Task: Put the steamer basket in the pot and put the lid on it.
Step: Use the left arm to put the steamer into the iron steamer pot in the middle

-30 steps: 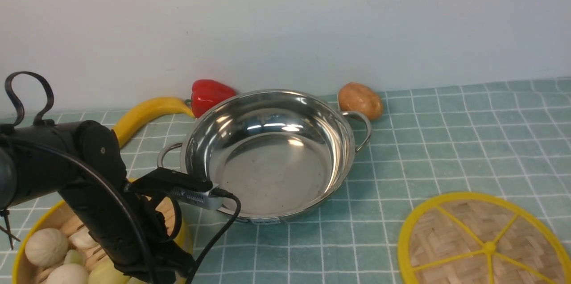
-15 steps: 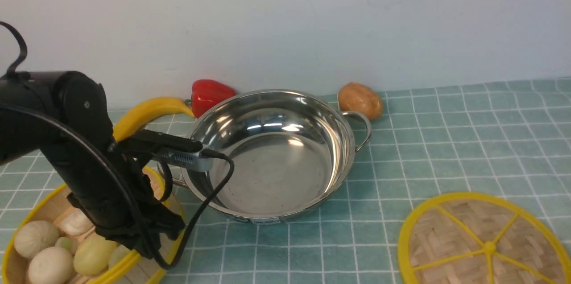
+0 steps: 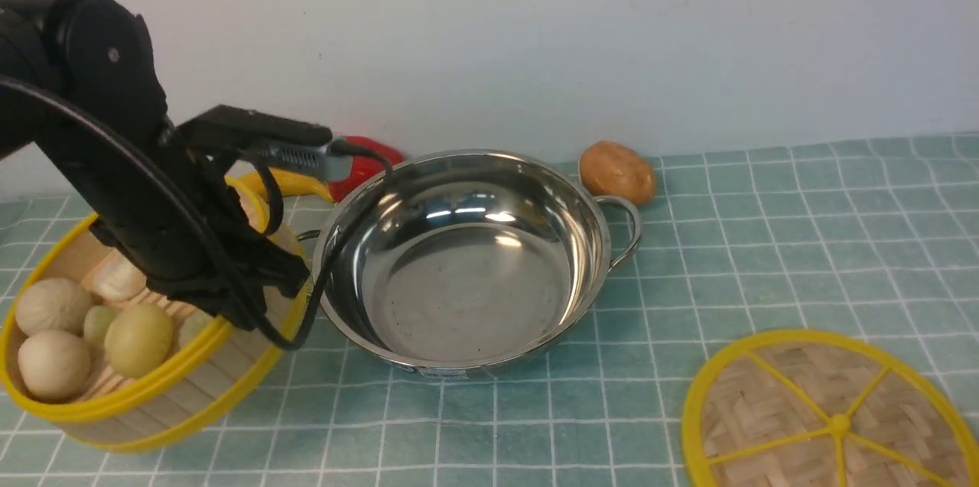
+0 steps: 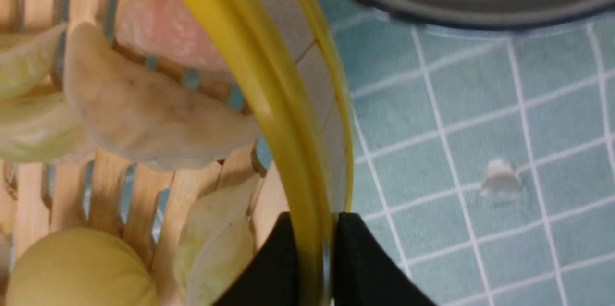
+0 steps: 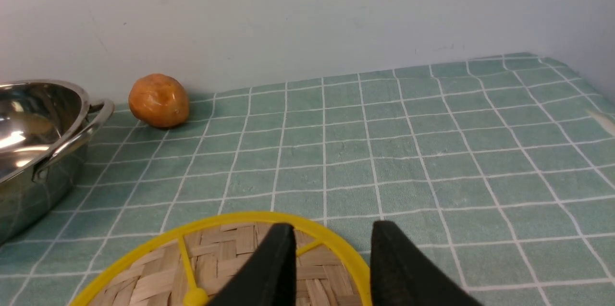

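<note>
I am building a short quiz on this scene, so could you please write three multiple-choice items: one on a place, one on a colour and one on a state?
1. Where is the lid relative to the pot?
A inside it; B behind it; C on the tablecloth, to its right.
2. What colour is the rim of the steamer basket?
A yellow; B red; C blue.
3. What is the left gripper doing?
A hanging open; B shut on the steamer basket's rim; C resting on the tablecloth.

Answers:
1 C, it lies flat on the checked cloth at the front right.
2 A, a yellow band circles its top.
3 B, the left wrist view shows it pinching the rim.
</note>
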